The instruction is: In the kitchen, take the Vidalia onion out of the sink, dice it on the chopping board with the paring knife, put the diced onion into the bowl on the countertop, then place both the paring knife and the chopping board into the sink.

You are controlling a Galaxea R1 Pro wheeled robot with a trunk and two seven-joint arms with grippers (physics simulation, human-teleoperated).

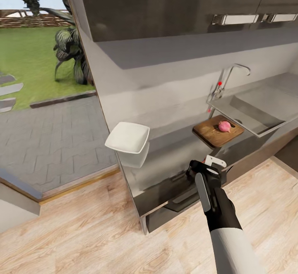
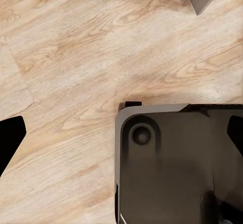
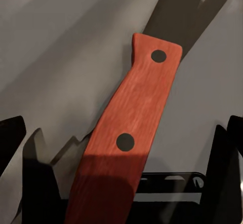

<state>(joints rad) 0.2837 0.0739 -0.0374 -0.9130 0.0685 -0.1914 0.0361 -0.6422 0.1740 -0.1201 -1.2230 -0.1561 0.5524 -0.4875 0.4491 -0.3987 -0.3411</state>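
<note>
The right gripper's fingers stood apart around the paring knife's red handle on the counter. The left gripper's fingers were spread above the wooden floor. The onion lay on the chopping board.

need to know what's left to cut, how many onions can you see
1: a pink onion sits whole on the chopping board beside the sink.

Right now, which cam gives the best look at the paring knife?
Right wrist view: the paring knife has its red handle with two dark rivets close up, between the right pincer's fingers. In the head view, just a red sliver at that pincer. Left wrist view looks at wooden floor.
</note>
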